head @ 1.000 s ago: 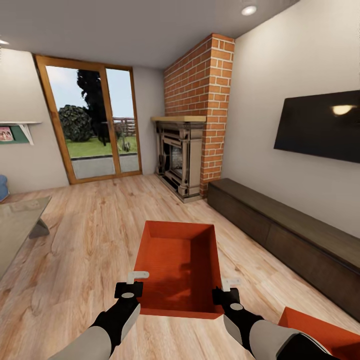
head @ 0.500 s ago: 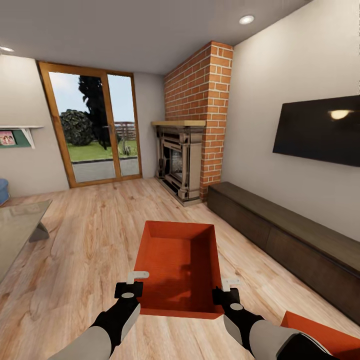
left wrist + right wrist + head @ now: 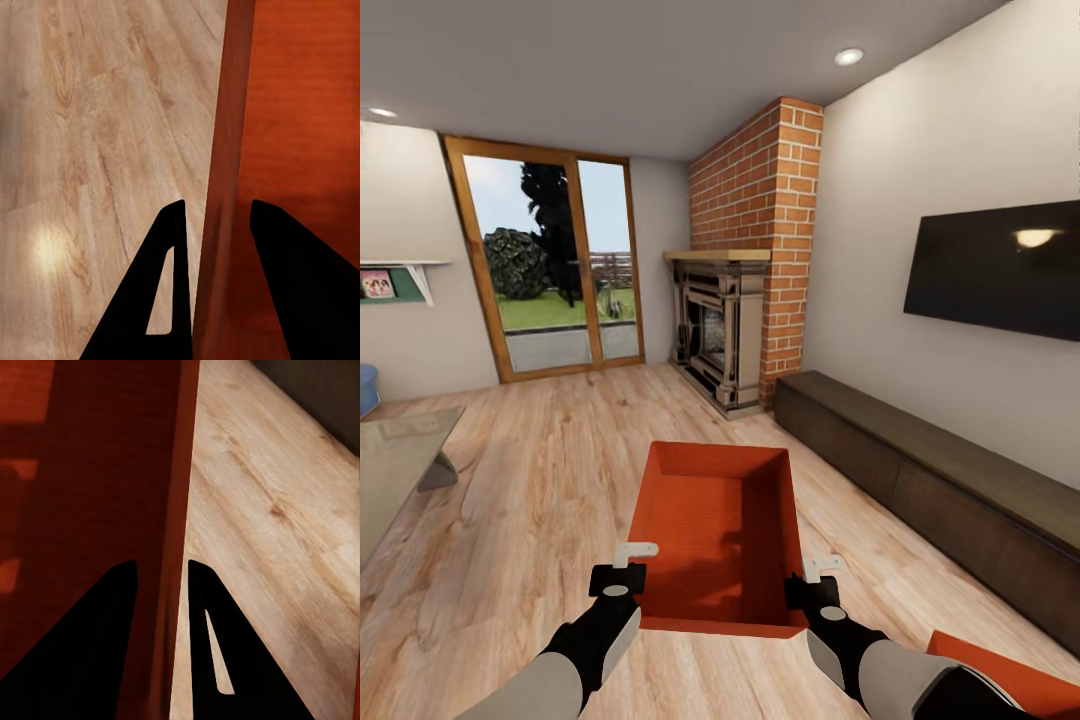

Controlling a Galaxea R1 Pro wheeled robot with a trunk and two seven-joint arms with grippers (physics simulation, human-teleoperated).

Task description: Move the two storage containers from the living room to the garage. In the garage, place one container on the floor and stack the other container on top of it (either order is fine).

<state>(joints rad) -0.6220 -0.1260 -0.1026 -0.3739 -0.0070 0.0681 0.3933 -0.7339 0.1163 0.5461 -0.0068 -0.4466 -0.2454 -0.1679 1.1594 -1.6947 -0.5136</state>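
I hold one orange-red storage container (image 3: 715, 530) above the light wood floor of the living room, its open top facing up. My left gripper (image 3: 622, 565) is shut on its left wall, and my right gripper (image 3: 812, 578) is shut on its right wall. In the left wrist view the container wall (image 3: 225, 180) runs between the fingers of the left gripper (image 3: 217, 206). The right wrist view has the other wall (image 3: 178, 487) pinched in the right gripper (image 3: 163, 562). A corner of the second storage container (image 3: 1015, 680) lies on the floor at the lower right, partly behind my right arm.
A brick fireplace (image 3: 730, 330) stands ahead, with wood-framed glass doors (image 3: 550, 265) to its left. A long dark low cabinet (image 3: 920, 480) runs along the right wall under a black TV (image 3: 1000, 265). A glass table (image 3: 395, 460) sits at the left.
The whole view has shifted: the room has slid down and the second container has slipped further toward the lower right corner. The held container and both grippers keep their place in the picture.
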